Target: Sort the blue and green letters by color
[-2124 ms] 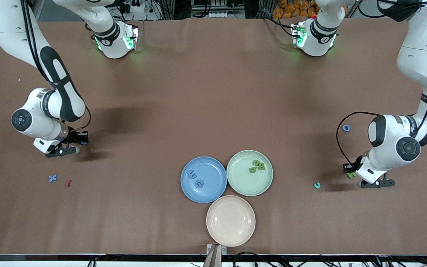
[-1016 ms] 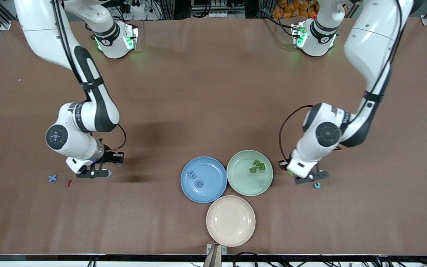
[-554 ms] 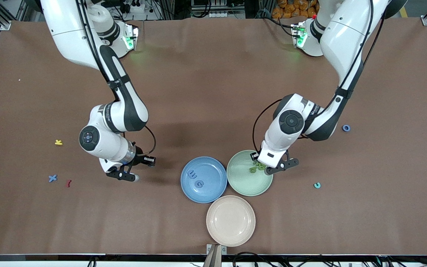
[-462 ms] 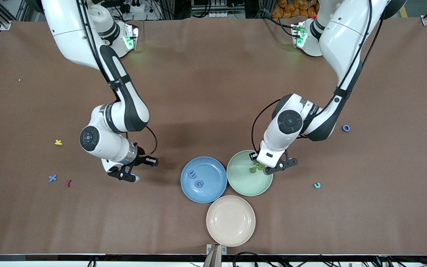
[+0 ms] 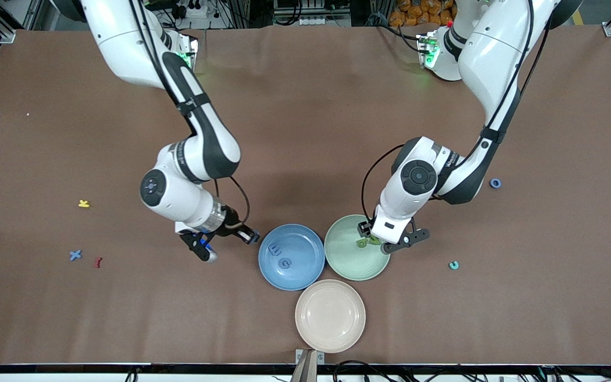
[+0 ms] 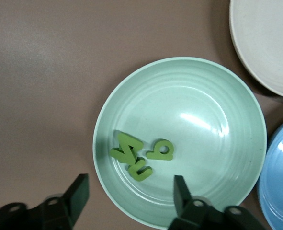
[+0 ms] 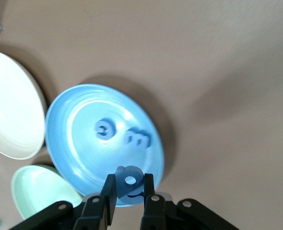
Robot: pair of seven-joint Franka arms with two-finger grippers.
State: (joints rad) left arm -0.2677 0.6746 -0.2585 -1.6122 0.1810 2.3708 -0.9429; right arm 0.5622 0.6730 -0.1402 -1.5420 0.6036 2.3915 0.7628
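Observation:
My left gripper (image 5: 383,240) (image 6: 130,194) hangs open over the pale green plate (image 5: 345,262) (image 6: 218,96), at its edge toward the left arm's end. Nothing is between its fingers. Three olive-green letters (image 6: 140,158) (image 5: 363,242) lie in that plate. My right gripper (image 5: 203,248) (image 7: 130,191) is shut on a blue letter (image 7: 130,183), just beside the blue plate (image 5: 305,270) (image 7: 74,143) toward the right arm's end. Two blue letters (image 5: 279,255) (image 7: 122,133) lie in the blue plate. A blue X (image 5: 75,255) and a blue O (image 5: 495,183) lie loose on the table.
An empty beige plate (image 5: 330,339) sits nearest the front camera, touching the other two. A dark red letter (image 5: 98,261) lies by the blue X, a yellow one (image 5: 84,203) farther back. A teal letter (image 5: 453,265) lies toward the left arm's end.
My left gripper has opened over the green plate, where a third green letter now lies. The right arm has carried its blue letter closer to the blue plate.

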